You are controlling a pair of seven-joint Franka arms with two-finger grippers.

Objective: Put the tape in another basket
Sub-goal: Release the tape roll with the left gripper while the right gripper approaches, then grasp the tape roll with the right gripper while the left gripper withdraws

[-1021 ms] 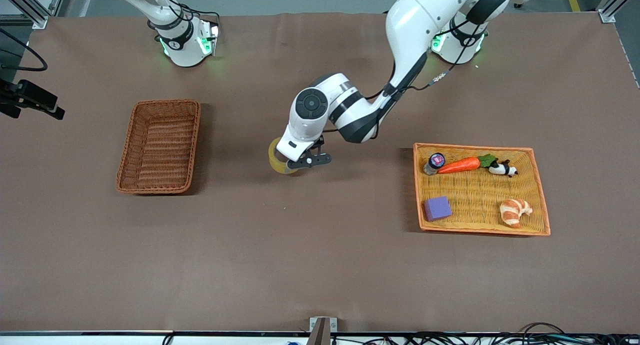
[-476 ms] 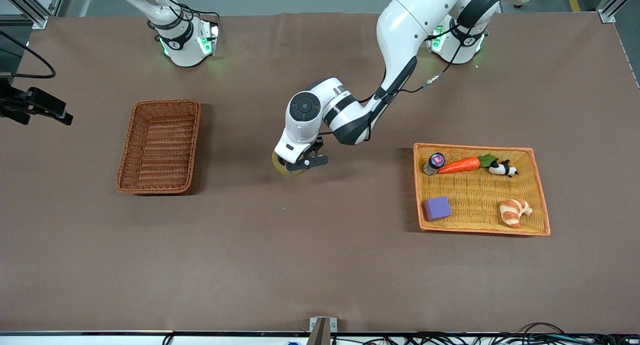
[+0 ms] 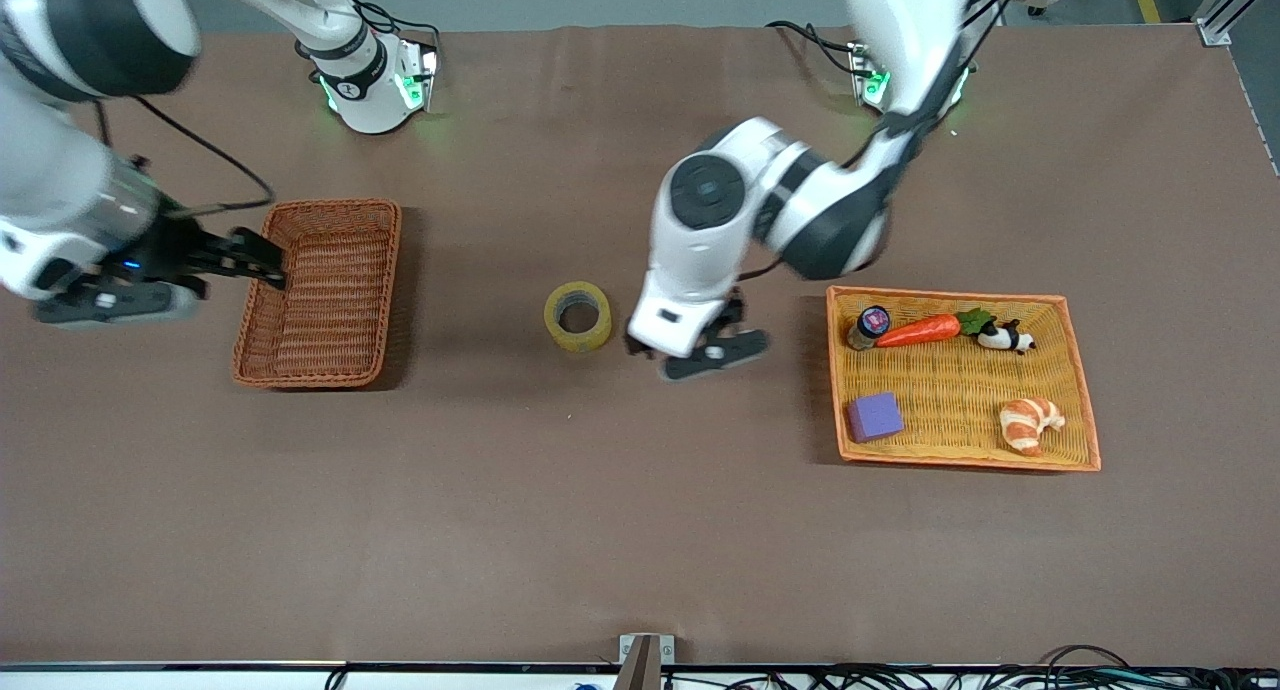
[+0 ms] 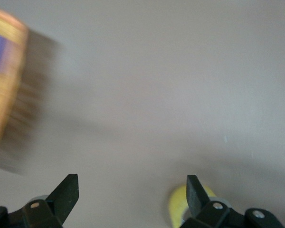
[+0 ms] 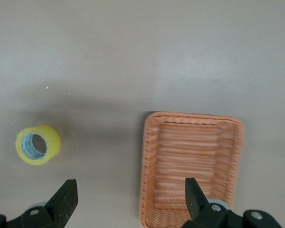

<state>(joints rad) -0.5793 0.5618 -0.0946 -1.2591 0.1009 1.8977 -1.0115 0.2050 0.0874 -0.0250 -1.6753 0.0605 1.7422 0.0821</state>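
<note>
The left gripper point(image 3: 700, 355) had let go of the tape point(image 3: 578, 316), which lay on the table point(image 3: 560, 490) between both baskets, and hung spread-fingered beside it, while the right gripper point(image 3: 262, 268), apparently open too, had swung over the basket point(image 3: 318, 292).

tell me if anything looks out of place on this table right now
Only the tape: it lies flat on the bare table between the basket and the woven tray, in neither. The left gripper is open over the table beside it, and the right gripper, also open, is at the basket's edge.
</note>
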